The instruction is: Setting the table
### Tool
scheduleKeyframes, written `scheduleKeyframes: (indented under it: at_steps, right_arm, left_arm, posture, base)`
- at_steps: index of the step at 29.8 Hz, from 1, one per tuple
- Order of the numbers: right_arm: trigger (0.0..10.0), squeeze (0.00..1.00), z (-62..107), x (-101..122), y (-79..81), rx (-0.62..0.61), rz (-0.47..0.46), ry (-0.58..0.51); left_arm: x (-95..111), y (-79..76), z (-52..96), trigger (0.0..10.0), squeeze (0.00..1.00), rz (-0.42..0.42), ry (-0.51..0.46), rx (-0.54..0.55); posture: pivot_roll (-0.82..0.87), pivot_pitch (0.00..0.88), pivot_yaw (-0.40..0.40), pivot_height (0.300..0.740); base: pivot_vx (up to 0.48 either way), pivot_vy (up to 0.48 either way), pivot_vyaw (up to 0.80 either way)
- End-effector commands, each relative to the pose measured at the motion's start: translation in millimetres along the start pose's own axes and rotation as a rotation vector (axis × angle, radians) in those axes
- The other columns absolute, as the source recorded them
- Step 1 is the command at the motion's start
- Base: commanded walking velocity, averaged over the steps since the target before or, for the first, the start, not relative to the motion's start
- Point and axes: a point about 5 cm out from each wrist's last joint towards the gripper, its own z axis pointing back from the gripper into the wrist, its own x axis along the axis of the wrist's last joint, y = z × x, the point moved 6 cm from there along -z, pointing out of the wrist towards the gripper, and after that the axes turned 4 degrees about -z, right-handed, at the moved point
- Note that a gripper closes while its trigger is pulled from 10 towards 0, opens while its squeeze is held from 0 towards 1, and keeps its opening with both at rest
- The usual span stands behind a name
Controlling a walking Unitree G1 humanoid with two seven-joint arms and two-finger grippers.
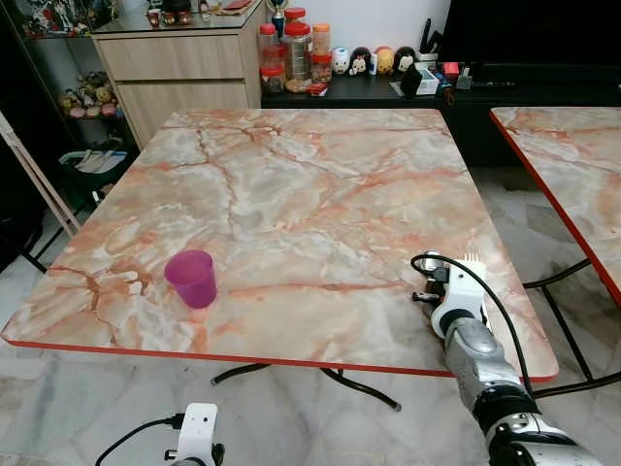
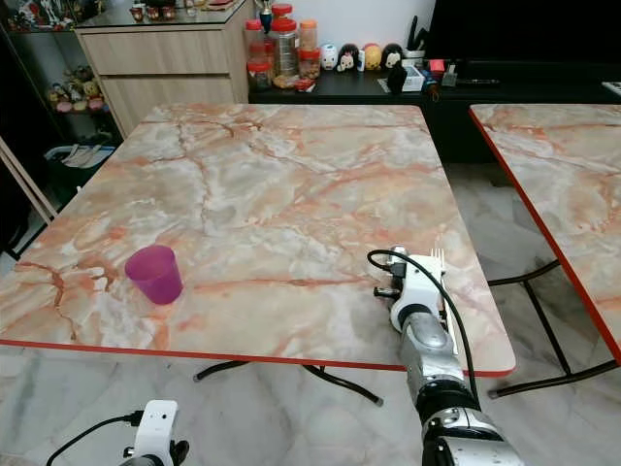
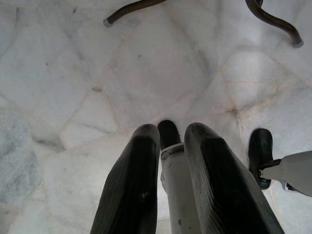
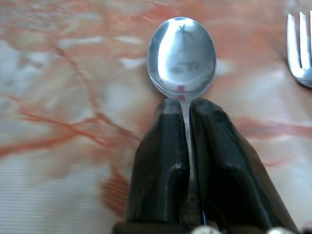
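The right gripper (image 4: 187,109) has its two fingers squeezed tight on the spoon (image 4: 182,58) handle, down at the marble table (image 1: 291,184) beside the fork (image 4: 300,48), so I think it should lift the spoon gently.

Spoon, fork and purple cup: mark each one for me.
spoon (image 4: 181,58), right wrist view, middle of the bowl.
fork (image 4: 300,48), right wrist view, on the tines.
purple cup (image 1: 192,279), left eye view, on its side wall.
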Motion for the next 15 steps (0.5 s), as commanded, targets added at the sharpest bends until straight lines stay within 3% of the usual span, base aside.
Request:
scheduleKeyframes:
  at_steps: [1, 6, 15]
  right_arm:
    - [10.0, 0.00, -1.0, 30.9, 22.4, 0.078, 0.029, -0.135]
    - [10.0, 0.00, 4.5, 67.0, 37.9, 0.121, 0.051, -0.313]
    - [10.0, 0.00, 22.2, 94.7, 59.8, 0.175, 0.111, -0.514]
  left_arm:
    - [-3.3, 1.1, 0.3, 10.0, 0.00, 0.010, 0.012, 0.008]
    - [-0.8, 2.2, -0.1, 10.0, 0.00, 0.011, 0.007, 0.020]
    - [-0.8, 4.6, 0.1, 10.0, 0.00, 0.006, 0.006, 0.034]
  posture:
    - [-0.05, 0.000, 0.020, 0.740]
    - [-0.05, 0.000, 0.020, 0.740]
    - [-0.05, 0.000, 0.017, 0.740]
  base:
    - [0.000, 0.000, 0.00]
    - [0.000, 0.000, 0.00]
    - [0.000, 0.000, 0.00]
